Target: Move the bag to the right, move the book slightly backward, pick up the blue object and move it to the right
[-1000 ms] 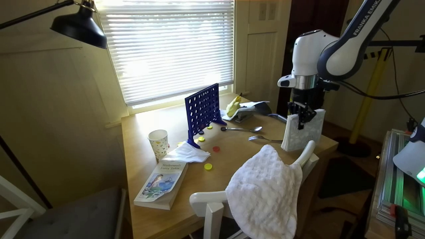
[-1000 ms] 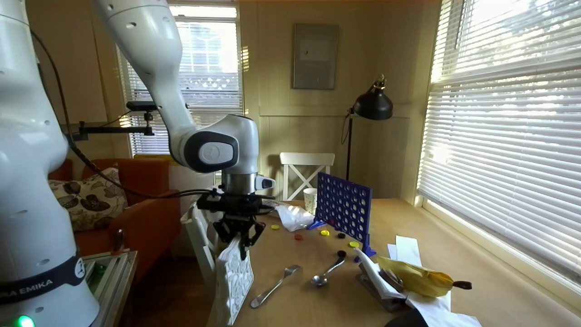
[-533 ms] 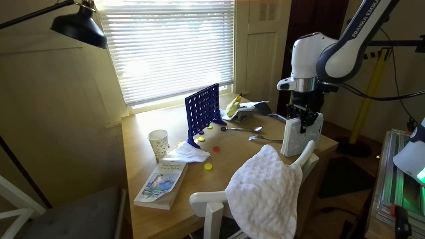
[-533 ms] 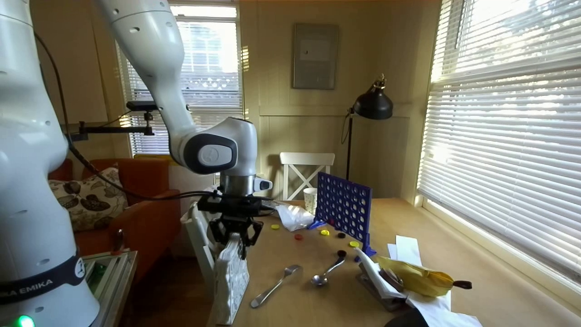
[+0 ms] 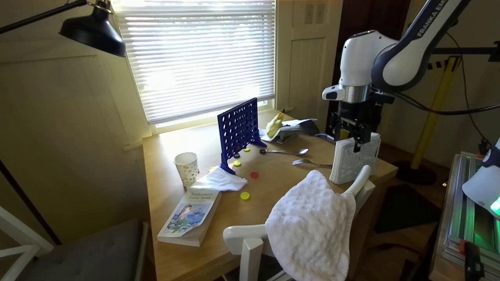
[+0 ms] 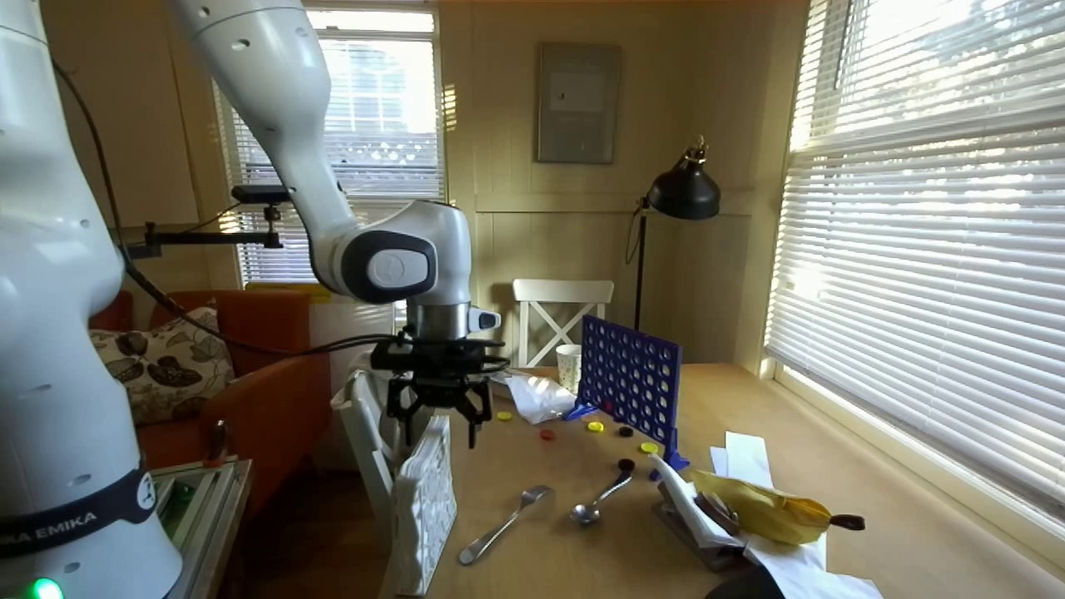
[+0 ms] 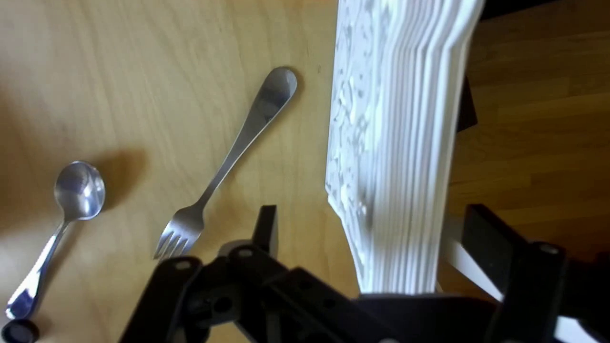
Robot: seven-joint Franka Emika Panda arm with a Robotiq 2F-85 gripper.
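Note:
My gripper (image 7: 374, 209) stands open over a white stack of folded napkins (image 7: 405, 157), one finger on each side and a gap at both. The stack stands upright near the table edge in both exterior views. The blue object (image 5: 237, 127), an upright grid frame, stands farther along the table, well apart from my gripper (image 6: 440, 437). A crumpled white piece, perhaps the bag (image 5: 220, 179), lies between the frame's near foot and the book (image 5: 187, 218). The book lies flat, its cover up. I cannot tell whether the task's bag is this piece or the stack.
A fork (image 7: 267, 105) and a spoon (image 7: 80, 190) lie beside the stack. A paper cup (image 5: 185, 168) stands behind the book. Yellow, red and dark discs lie around the frame. A yellow pouch (image 6: 765, 507) rests on papers. A chair with a white cloth (image 5: 312, 226) adjoins the table.
The napkin stack came down slightly and now stands by itself. My jaws, earlier closed on its top edge, have opened, and the gripper has risen a little.

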